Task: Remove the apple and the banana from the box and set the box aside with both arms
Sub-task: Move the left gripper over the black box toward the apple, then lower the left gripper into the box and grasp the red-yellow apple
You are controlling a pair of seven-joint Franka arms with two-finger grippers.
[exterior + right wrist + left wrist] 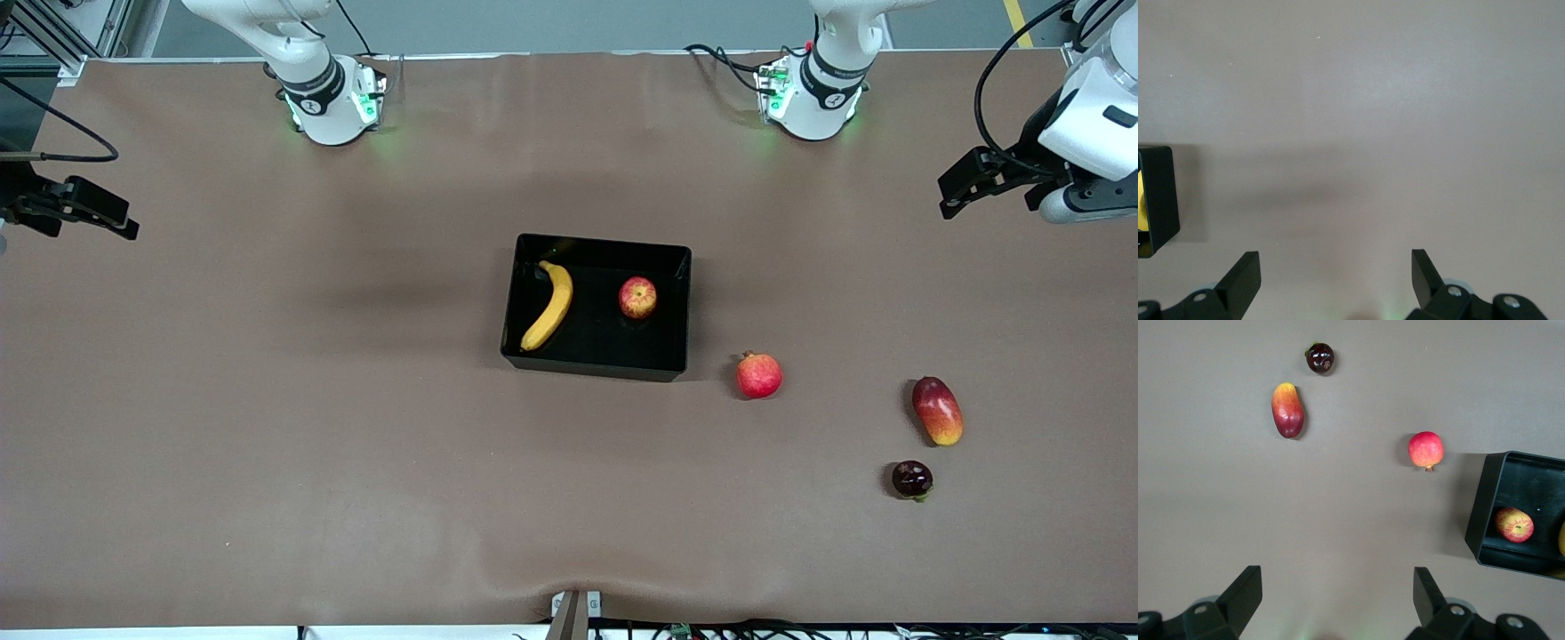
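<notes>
With jaws spread and empty, the left gripper point(1331, 603) and right gripper point(1335, 283) are held over opposite ends of the desk point(267, 400), well apart from the box point(597, 362), where banana point(551, 305) and apple point(637, 297) are seen lying.

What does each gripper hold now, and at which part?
Nothing is held. The left gripper and the right gripper are open and empty over bare table.

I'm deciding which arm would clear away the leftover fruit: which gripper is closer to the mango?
Left. The left gripper hangs open over the table's left-arm end, the same end where the mango lies. The right gripper, also open, waits over the right-arm end.
</notes>
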